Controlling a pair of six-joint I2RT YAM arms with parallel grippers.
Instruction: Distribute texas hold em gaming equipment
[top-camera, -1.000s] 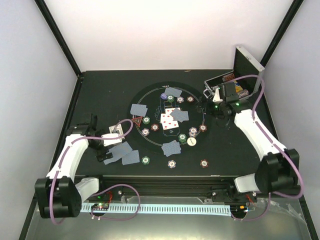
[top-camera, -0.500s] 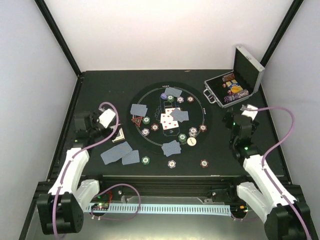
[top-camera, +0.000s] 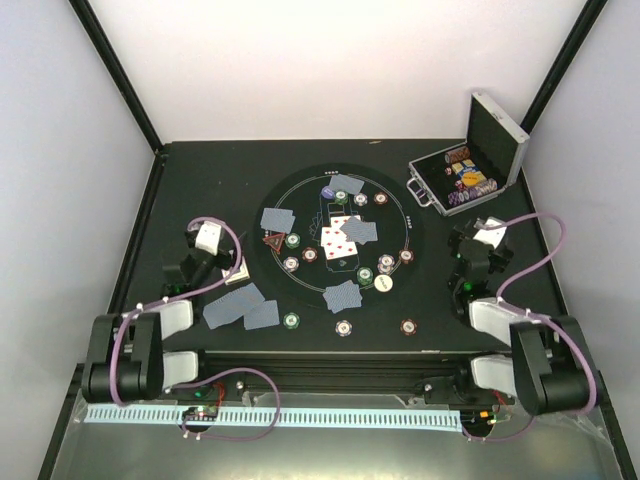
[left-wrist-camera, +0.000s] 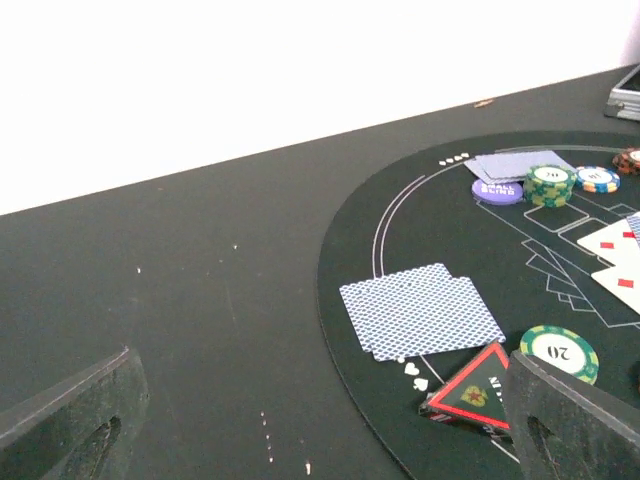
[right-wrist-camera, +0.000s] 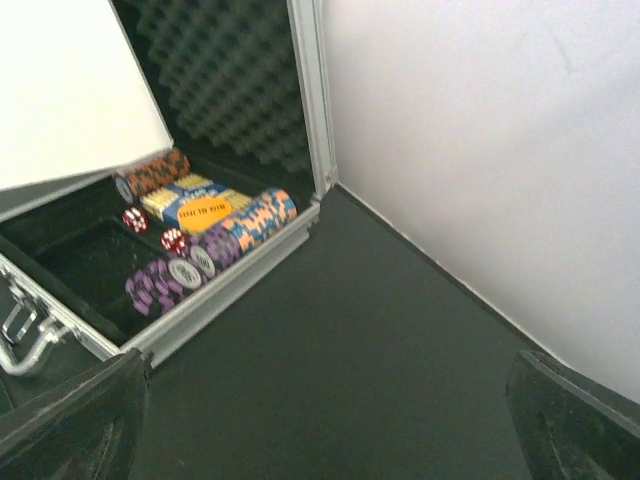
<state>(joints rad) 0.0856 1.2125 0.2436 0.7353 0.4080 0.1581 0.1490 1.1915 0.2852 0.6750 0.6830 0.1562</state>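
Blue-backed playing cards (top-camera: 342, 297) and striped round chips (top-camera: 292, 240) lie on the round black mat (top-camera: 300, 195), well inside the table's edges. Your left gripper (left-wrist-camera: 320, 360) and right gripper (right-wrist-camera: 330, 365) are open and empty. Swing low and you could scatter them.

Bright, even lighting, faint shadows; white wall (left-wrist-camera: 250, 70) overexposed, wrist views slightly soft.
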